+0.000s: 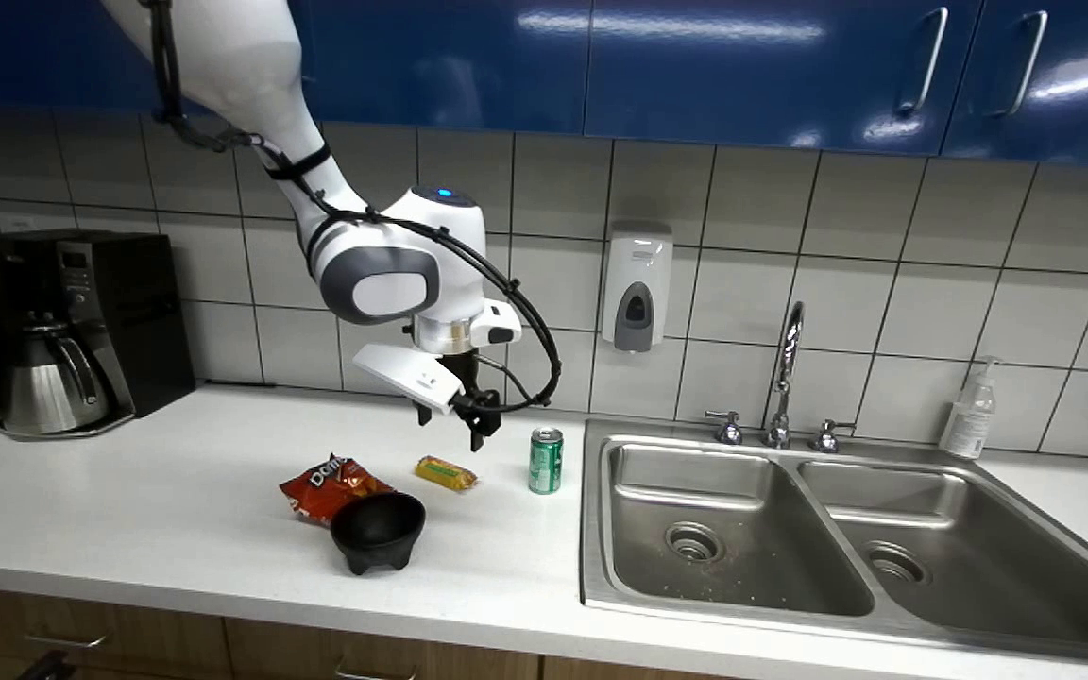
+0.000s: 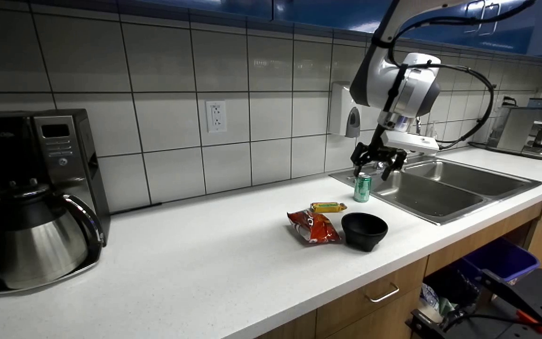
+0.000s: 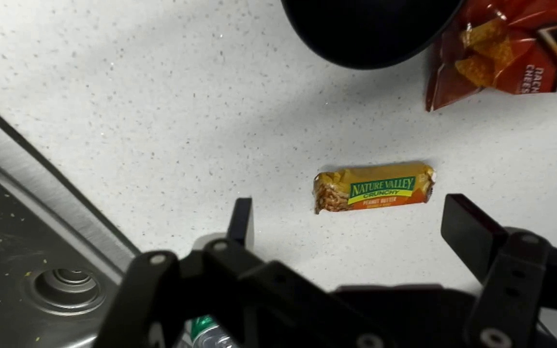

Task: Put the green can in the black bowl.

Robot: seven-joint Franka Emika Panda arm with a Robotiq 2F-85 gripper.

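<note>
The green can (image 1: pixel 545 463) stands upright on the counter beside the sink; it also shows in an exterior view (image 2: pixel 362 189). In the wrist view only part of the can (image 3: pixel 203 326) shows at the bottom, behind the gripper's linkage. The black bowl (image 1: pixel 379 534) sits upright near the counter's front edge, also in an exterior view (image 2: pixel 364 233) and cut off at the top of the wrist view (image 3: pixel 370 34). My gripper (image 1: pixel 450 428) is open and empty above the counter, left of the can in that exterior view. Its fingers are wide apart in the wrist view (image 3: pixel 351 224).
A red chip bag (image 1: pixel 329 487) touches or nearly touches the bowl. A yellow granola bar (image 3: pixel 377 187) lies on the counter below the fingers. The steel sink (image 1: pixel 598 548) with its faucet (image 1: pixel 787 364) is beside the can. A coffee maker (image 2: pixel 64 146) stands at the far end.
</note>
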